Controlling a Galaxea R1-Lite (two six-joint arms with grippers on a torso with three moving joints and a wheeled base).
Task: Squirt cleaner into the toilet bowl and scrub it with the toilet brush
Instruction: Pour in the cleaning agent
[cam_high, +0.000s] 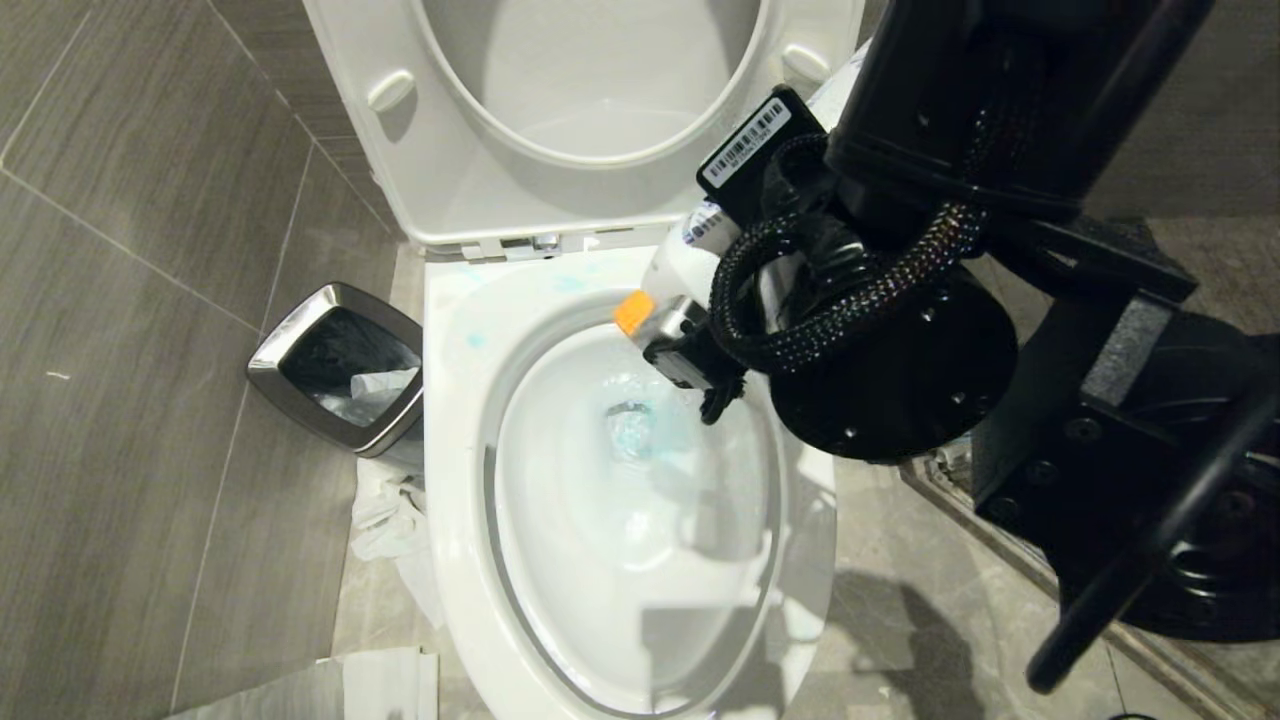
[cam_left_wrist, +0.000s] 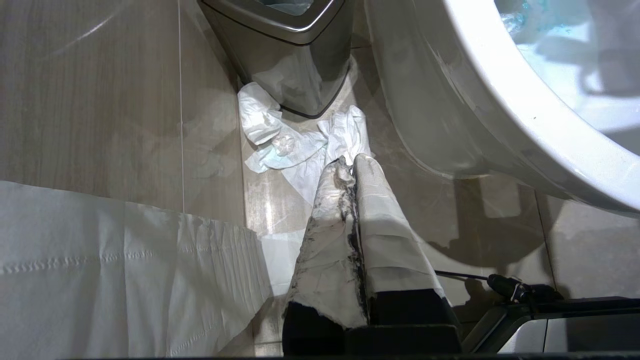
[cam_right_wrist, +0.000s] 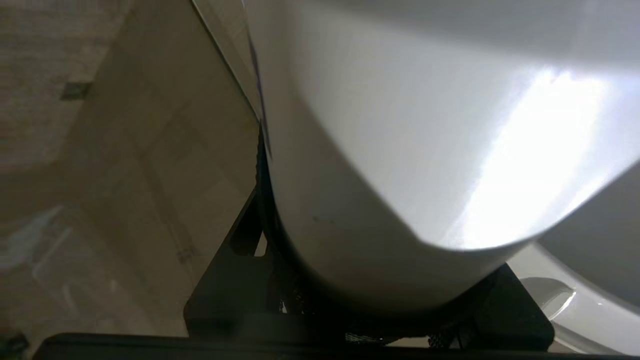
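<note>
The white toilet bowl (cam_high: 455, 480) fills the middle of the head view, its seat and lid (cam_high: 450, 150) raised. Blue liquid (cam_high: 635, 430) lies at the bottom of the bowl, with blue smears on the rim. My right gripper (cam_high: 700, 325) is shut on the cleaner (cam_high: 685, 262), a white bottle tipped over the bowl's back with its orange cap (cam_high: 633, 312) pointing down and inward. The bottle (cam_right_wrist: 400, 150) fills the right wrist view between the right gripper's (cam_right_wrist: 372, 280) black fingers. My left gripper (cam_left_wrist: 350, 162) hangs shut and empty low beside the bowl (cam_left_wrist: 500, 100). The toilet brush is out of view.
A steel-rimmed waste bin (cam_high: 335, 365) stands on the floor left of the toilet, also in the left wrist view (cam_left_wrist: 285, 45). Crumpled white tissue (cam_high: 385, 510) lies between bin and bowl. A white paper sheet (cam_left_wrist: 100, 260) lies on the floor near the left gripper.
</note>
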